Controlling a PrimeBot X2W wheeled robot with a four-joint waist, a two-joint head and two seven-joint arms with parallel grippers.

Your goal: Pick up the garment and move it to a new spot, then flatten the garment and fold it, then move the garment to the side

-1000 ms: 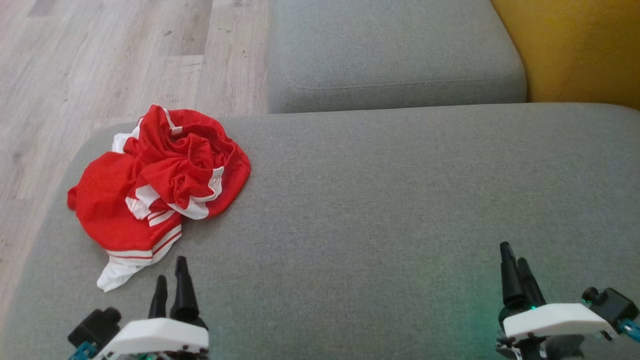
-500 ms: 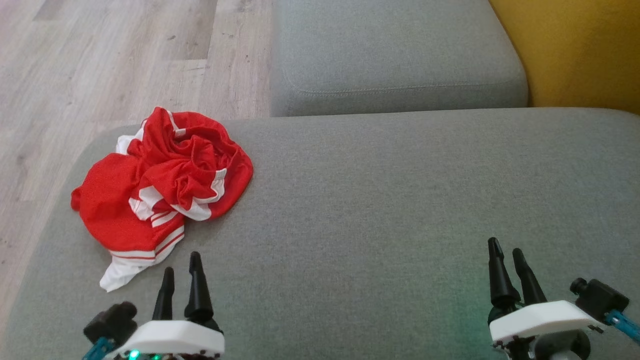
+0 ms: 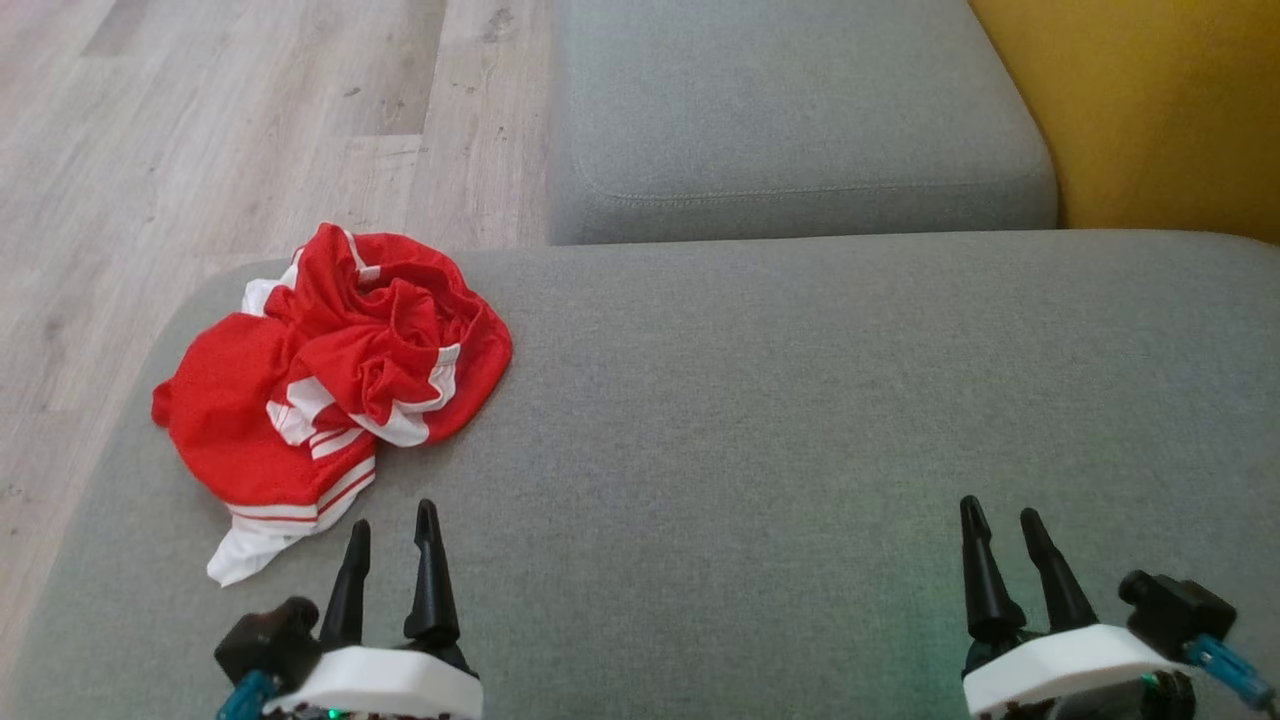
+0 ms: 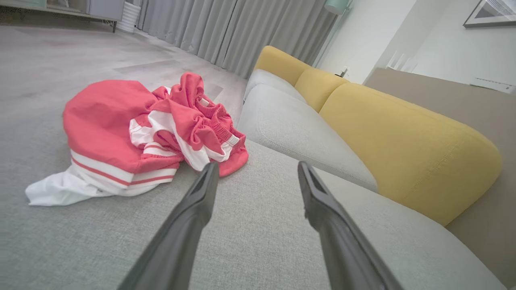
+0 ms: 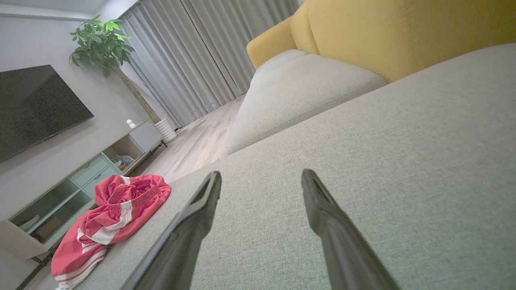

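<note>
The crumpled red-and-white fabric garment (image 3: 330,385) looks soft and light; my left gripper (image 3: 393,515) (fingers spread, empty) should pinch its bunched top.

Left gripper (image 3: 393,515): two long black fingers, thick at the base, tapering to slim rounded tips.
Right gripper (image 3: 998,507): matching pair of black tapered fingers.
Left wrist shell (image 3: 385,680): smooth white casing with rounded edges.
Right wrist shell (image 3: 1060,662): same white casing.
Left camera block (image 3: 265,640): black, boxy, with a stubby round barrel.
Right camera block (image 3: 1175,605): black, same build.
Left cable (image 3: 240,697): teal-blue, at the camera block.
Right cable (image 3: 1225,668): teal-blue, short visible length.
Status light (image 3: 330,714): small green glow under the left shell.
</note>
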